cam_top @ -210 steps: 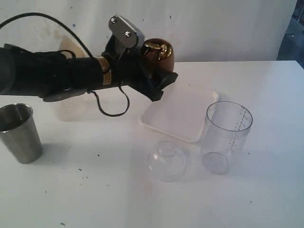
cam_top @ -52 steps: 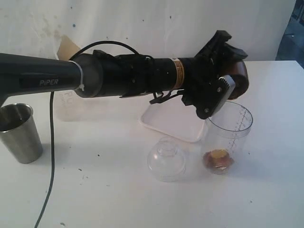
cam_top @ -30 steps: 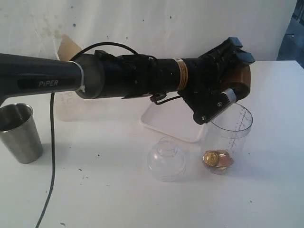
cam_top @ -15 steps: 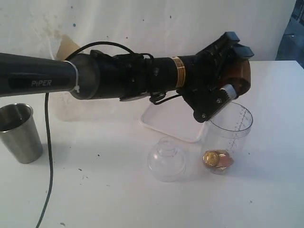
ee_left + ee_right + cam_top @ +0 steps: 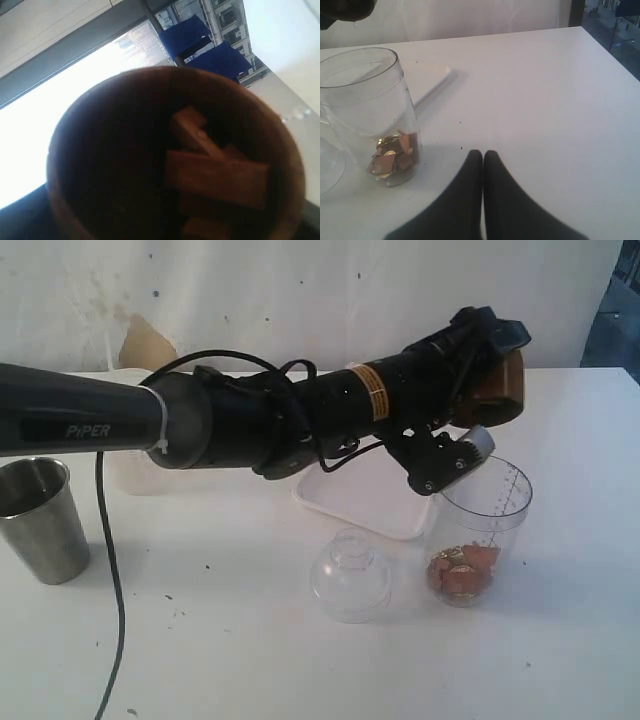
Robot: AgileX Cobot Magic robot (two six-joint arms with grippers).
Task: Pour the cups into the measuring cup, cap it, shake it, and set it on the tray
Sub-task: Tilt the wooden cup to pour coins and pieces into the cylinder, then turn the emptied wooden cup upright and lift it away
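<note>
My left gripper [image 5: 478, 395] reaches across from the left and is shut on the small brown wood-look cup [image 5: 500, 390], which is tipped over the mouth of the clear measuring cup [image 5: 480, 505]. Brown and gold pieces [image 5: 462, 572] lie at the measuring cup's bottom. In the left wrist view the brown cup's inside [image 5: 110, 165] fills the frame, with brown pieces [image 5: 215, 170] still in it. The steel tumbler [image 5: 40, 520] stands at the far left. The frosted cup [image 5: 130, 475] is partly hidden behind the arm. My right gripper [image 5: 483, 155] is shut, empty, near the measuring cup [image 5: 367, 100].
The white tray [image 5: 365, 495] lies behind the measuring cup, under the left arm. A clear dome lid [image 5: 350, 575] sits in front of the tray, left of the measuring cup. A black cable hangs from the left arm at the left.
The left wrist has turned and tipped the brown cup further. More brown pieces have dropped into the measuring cup. The right gripper has not moved.
</note>
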